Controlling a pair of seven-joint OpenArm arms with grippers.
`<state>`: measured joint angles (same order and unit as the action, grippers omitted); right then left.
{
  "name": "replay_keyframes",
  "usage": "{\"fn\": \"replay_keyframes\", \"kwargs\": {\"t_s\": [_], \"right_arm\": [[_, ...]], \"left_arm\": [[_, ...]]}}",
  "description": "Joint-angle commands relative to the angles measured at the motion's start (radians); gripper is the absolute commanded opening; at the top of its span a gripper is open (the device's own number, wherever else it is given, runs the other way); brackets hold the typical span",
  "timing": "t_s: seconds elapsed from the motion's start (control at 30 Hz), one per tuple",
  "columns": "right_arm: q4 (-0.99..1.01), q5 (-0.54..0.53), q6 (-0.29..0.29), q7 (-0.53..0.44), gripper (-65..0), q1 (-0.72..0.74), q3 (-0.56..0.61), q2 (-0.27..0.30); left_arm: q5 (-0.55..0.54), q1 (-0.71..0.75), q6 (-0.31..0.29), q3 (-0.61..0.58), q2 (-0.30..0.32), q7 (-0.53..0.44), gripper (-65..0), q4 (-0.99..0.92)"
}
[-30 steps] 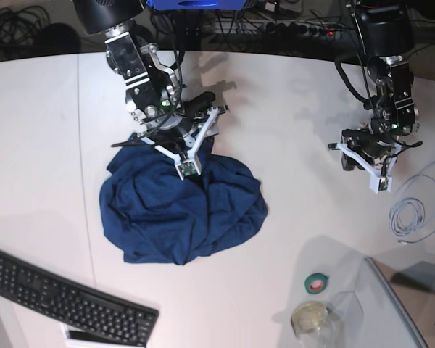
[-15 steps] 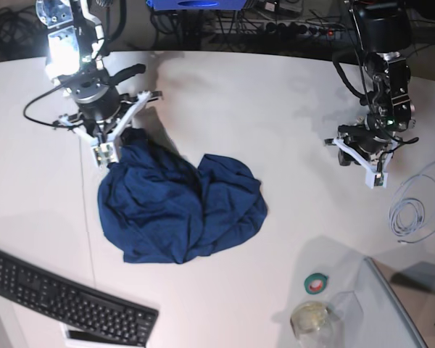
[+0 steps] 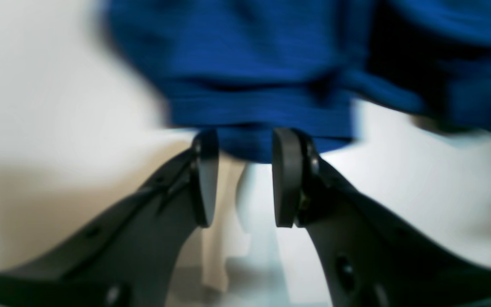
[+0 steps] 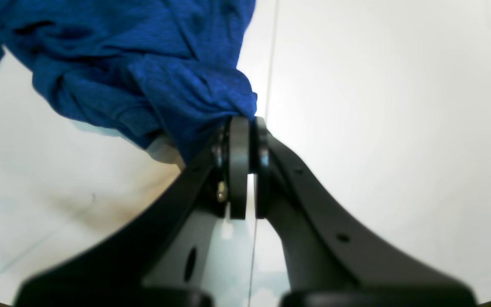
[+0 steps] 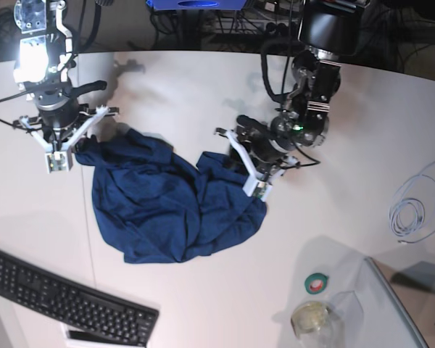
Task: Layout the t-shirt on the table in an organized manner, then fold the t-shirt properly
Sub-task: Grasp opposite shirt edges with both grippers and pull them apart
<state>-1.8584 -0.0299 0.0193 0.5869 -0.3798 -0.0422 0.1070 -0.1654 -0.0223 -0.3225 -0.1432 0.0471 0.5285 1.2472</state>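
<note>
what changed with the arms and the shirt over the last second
The right gripper closed on the t-shirt and dragged its corner toward the table's left edge, stretching the cloth. The left gripper swung in from the right to the shirt's other edge, jaws apart. Keyboard, tape roll and cable stayed put.

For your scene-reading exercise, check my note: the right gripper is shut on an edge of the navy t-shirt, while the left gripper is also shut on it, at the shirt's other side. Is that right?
Not quite. The right gripper is shut on the t-shirt, but the left gripper is not: the left wrist view shows its jaws apart, with the cloth edge at the fingertips and not pinched.
</note>
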Motion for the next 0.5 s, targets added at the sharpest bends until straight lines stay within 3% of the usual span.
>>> {"fn": "replay_keyframes", "kwargs": {"t_s": [0.0, 0.13, 0.27, 0.47], "right_arm": [[-0.02, 0.002, 0.003, -0.026, -64.4, 0.012, -0.014, 0.006], [-0.017, 0.002, 0.005, -0.023, -64.4, 0.014, -0.017, 0.021], [-0.017, 0.005, 0.005, -0.025, -64.4, 0.011, -0.035, 0.03], [0.021, 0.002, 0.009, -0.026, -64.4, 0.015, -0.13, 0.044]], "left_arm": [[-0.012, -0.028, -0.004, -0.016, -0.013, -0.02, -44.1, -0.01], [-0.004, -0.08, -0.002, -0.066, -0.045, -0.021, -44.6, -0.103], [-0.003, -0.138, 0.0, -0.034, -0.045, -0.041, -44.9, -0.223], [-0.003, -0.19, 0.001, 0.024, 0.026, -0.19, -44.9, -0.407]]}}
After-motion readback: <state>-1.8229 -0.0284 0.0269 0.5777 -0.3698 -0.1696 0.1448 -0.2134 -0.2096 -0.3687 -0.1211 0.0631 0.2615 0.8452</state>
